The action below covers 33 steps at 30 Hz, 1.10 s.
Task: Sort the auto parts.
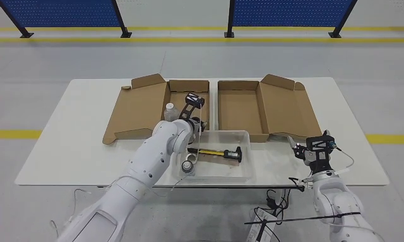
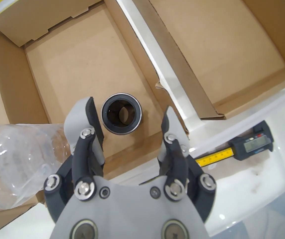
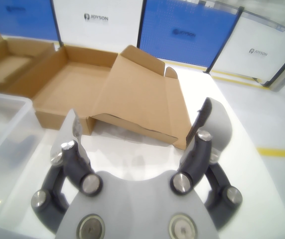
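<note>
Two cardboard boxes sat open side by side on the table (image 1: 76, 134), and furthest left the left box (image 1: 136, 109) had its lid folded flat outward. A clear plastic bottle (image 2: 13, 162) stood in that box, just outside one finger of the left gripper (image 2: 128, 104), with contents too blurred to make out. That gripper hung over the near end of the same box with its fingers (image 2: 92, 115) spread wide and gripping nothing. A black bearing ring (image 2: 121, 116) with a metal rim stood on its end on the box floor, in the gap between the fingers and closer to the one beside the bottle. That pad was not touching it. Beyond the other finger came the box wall, a strip of table, then the right box (image 1: 240, 112). A clear plastic tray (image 1: 246, 136) sat in front of both boxes, holding a digital caliper (image 2: 252, 146) with a yellow scale, well outside the fingers. Farther right, the right gripper (image 3: 140, 106) was over bare table near the front corner, its fingers (image 3: 204, 115) wide apart around nothing. The right box's folded-out lid (image 3: 142, 95) lay just beyond those fingertips, with the tray off past one finger.
</note>
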### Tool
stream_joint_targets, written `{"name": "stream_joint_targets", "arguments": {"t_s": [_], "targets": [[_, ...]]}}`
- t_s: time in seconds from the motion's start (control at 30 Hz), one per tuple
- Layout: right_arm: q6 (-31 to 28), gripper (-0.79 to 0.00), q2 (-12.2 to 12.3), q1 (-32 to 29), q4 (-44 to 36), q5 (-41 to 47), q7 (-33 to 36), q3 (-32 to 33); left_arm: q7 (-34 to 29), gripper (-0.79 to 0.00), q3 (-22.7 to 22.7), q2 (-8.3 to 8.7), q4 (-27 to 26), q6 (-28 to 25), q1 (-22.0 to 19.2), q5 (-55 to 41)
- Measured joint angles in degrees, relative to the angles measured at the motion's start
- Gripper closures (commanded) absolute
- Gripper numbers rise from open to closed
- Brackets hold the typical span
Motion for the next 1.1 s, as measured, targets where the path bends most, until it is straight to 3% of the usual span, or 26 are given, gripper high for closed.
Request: {"name": "stream_joint_targets", "arguments": {"t_s": [0.23, 0.43, 0.63, 0.9, 1.1], "targets": [[0.00, -0.785, 0.00, 0.00, 0.00, 0.00, 0.00, 0.00, 0.24, -0.785, -1.32, 0.47, -5.81, -1.60, 2.21, 1.67], [0.00, -0.785, 0.00, 0.00, 0.00, 0.00, 0.00, 0.00, 1.16, -0.785, -2.61, 1.38, -13.90, -5.21, 5.68, 4.91], [0.00, -0.785, 0.00, 0.00, 0.00, 0.00, 0.00, 0.00, 0.73, -0.785, -5.61, 2.60, -24.02, -8.66, 11.28, 5.68], [0.00, -0.785, 0.00, 0.00, 0.00, 0.00, 0.00, 0.00, -6.67, -0.785, -9.88, 4.60, -37.30, -15.77, 20.79, 4.49], [0.00, -0.785, 0.00, 0.00, 0.00, 0.00, 0.00, 0.00, -11.18, -0.785, -11.50, 5.24, -43.60, -15.60, 26.34, -0.13]]}}
